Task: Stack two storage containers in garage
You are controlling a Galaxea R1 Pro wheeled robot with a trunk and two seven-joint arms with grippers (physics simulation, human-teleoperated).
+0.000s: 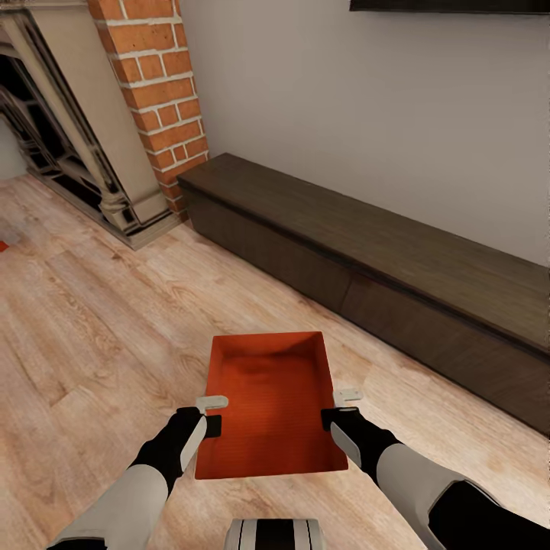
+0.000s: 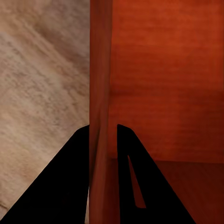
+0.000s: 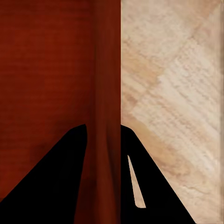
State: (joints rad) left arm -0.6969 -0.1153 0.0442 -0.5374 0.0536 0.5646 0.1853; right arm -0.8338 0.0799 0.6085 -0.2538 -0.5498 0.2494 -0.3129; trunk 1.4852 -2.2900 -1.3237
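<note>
The bin (image 1: pixel 267 405) is red-orange, plain, darker in its shaded corners. Both hands are black, the left hand (image 1: pixel 208 414) and the right hand (image 1: pixel 341 408), each tipped with pale grey, on arms of white and black. The floor (image 1: pixel 99 328) is light wood plank with a streaky grain. The chimney (image 1: pixel 156 84) is red brick with pale mortar, the cabinet (image 1: pixel 367 260) dark brown, the wall (image 1: pixel 344 99) flat grey-white.

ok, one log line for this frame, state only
room: living room | left gripper: shut on container left wall | right gripper: shut on right wall | floor: wood plank
</note>
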